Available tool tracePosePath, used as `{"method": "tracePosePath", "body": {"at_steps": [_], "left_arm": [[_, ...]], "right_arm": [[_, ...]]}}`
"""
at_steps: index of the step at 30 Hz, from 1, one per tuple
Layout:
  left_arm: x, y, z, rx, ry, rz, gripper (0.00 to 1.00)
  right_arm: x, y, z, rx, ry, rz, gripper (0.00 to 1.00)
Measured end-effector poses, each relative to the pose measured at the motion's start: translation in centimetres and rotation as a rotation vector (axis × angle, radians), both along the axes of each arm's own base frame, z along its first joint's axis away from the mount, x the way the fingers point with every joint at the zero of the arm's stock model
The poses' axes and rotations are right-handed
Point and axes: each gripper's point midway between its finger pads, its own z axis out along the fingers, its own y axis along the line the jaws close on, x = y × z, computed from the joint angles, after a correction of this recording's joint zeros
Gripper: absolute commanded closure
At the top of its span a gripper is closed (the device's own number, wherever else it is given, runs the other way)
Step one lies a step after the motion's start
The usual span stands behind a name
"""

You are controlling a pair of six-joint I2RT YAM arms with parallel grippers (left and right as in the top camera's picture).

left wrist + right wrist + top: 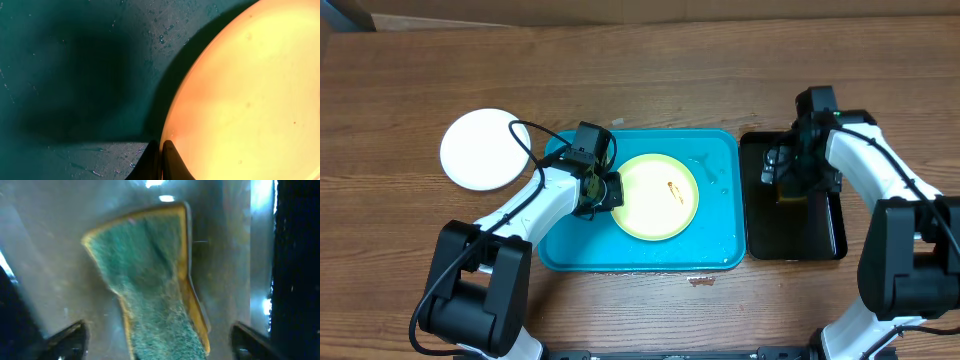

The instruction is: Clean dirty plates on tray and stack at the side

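Overhead: left gripper point(608, 190) pinches left rim of yellow plate point(655, 197) in blue tray point(720, 250), right gripper point(159, 332) spread over sponge point(150, 290) on black tray point(820, 235), 1 white plate point(480, 150) on table point(640, 60) far left.

In the left wrist view the yellow-green plate point(250, 90) runs off the picture's edge from 12 to 5 o'clock. The left fingers point(172, 162) show only their tips at 6. The sponge point(150, 280) is blurred and cut off at 6 o'clock, and the right fingers point(67, 340) are only dark corners.
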Motion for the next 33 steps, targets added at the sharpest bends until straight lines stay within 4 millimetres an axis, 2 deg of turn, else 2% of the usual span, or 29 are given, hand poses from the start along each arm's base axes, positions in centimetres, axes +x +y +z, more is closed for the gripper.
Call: {"method": "tracePosePath", "body": {"at_steps": [5, 10, 12, 13, 14, 15, 17, 20, 21, 22, 24, 25, 26, 28, 31, 33], "left_arm": [[0.0, 0.0, 0.0, 0.0, 0.001, 0.0, 0.95], [0.0, 0.0, 0.0, 0.0, 0.001, 0.0, 0.94], [0.0, 0.0, 0.0, 0.0, 0.001, 0.0, 0.94], [0.0, 0.0, 0.0, 0.0, 0.001, 0.0, 0.94], [0.0, 0.0, 0.0, 0.0, 0.001, 0.0, 0.94], [0.0, 0.0, 0.0, 0.0, 0.001, 0.0, 0.94], [0.0, 0.0, 0.0, 0.001, 0.002, 0.0, 0.92], [0.0, 0.0, 0.0, 0.001, 0.002, 0.0, 0.91], [0.0, 0.0, 0.0, 0.001, 0.002, 0.0, 0.91], [0.0, 0.0, 0.0, 0.001, 0.002, 0.0, 0.91], [0.0, 0.0, 0.0, 0.001, 0.002, 0.0, 0.91], [0.0, 0.0, 0.0, 0.0, 0.001, 0.0, 0.9], [0.0, 0.0, 0.0, 0.001, 0.002, 0.0, 0.9], [0.0, 0.0, 0.0, 0.001, 0.002, 0.0, 0.9], [0.0, 0.0, 0.0, 0.001, 0.002, 0.0, 0.9], [0.0, 0.0, 0.0, 0.001, 0.002, 0.0, 0.9]], "right_arm": [[-0.4, -0.2, -0.8, -0.01, 0.001, -0.005, 0.28], [-0.8, -0.3, -1.2, -0.014, 0.008, -0.006, 0.28], [-0.8, -0.3, -1.3, -0.014, 0.008, -0.006, 0.35], [-0.8, -0.3, -1.4, -0.015, 0.007, -0.005, 0.42], [-0.7, -0.3, -1.4, -0.014, 0.003, 0.0, 0.56], [-0.6, -0.3, -1.5, -0.015, -0.001, -0.001, 0.63], [-0.6, -0.3, -1.7, -0.016, -0.007, -0.005, 0.94], [-1.3, -0.4, -2.0, -0.02, 0.015, -0.008, 0.96], [-1.5, -0.4, -2.0, -0.022, 0.023, -0.005, 0.95], [-1.8, -0.4, -2.0, -0.022, 0.035, -0.002, 0.82], [-2.1, -0.4, -1.9, -0.023, 0.052, 0.002, 0.41], [-2.1, -0.4, -1.8, -0.023, 0.054, 0.005, 0.29], [-1.9, -0.4, -1.6, -0.023, 0.05, 0.005, 0.23], [-1.0, -0.4, -1.0, -0.022, 0.022, 0.007, 0.19], [1.2, -0.3, -0.1, -0.021, -0.052, 0.011, 0.19], [1.6, -0.3, 0.0, -0.02, -0.066, 0.011, 0.19]]}}
